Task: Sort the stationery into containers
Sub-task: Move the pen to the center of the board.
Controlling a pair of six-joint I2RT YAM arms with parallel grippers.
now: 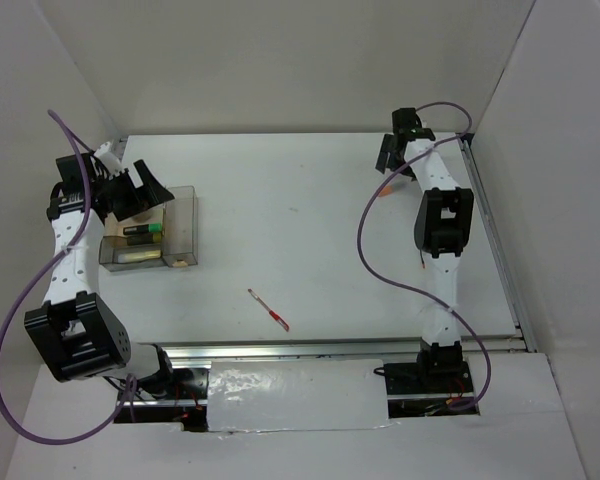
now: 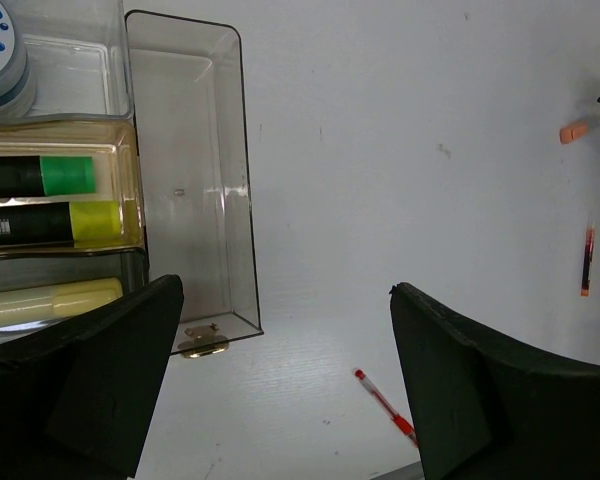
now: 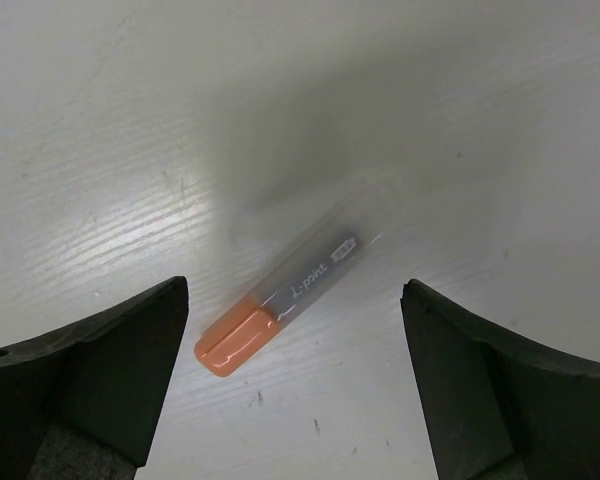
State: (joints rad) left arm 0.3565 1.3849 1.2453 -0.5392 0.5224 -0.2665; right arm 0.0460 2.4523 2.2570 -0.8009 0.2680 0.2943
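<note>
The right gripper (image 3: pixel 294 292) hangs spread wide and empty over the orange-capped marker (image 3: pixel 280 300), which lies flat on the table (image 1: pixel 310 220) at its far right. In the wrist view the marker sits between the fingers, its long axis slanting across the gap, cap toward the left finger. A slight wrist turn would likely square the grip. The left gripper (image 2: pixel 285 290), also released, is well apart by the container (image 2: pixel 235 180) at far left

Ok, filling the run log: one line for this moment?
left gripper open by clear box | right gripper open over orange-capped marker | red pen on table
</note>
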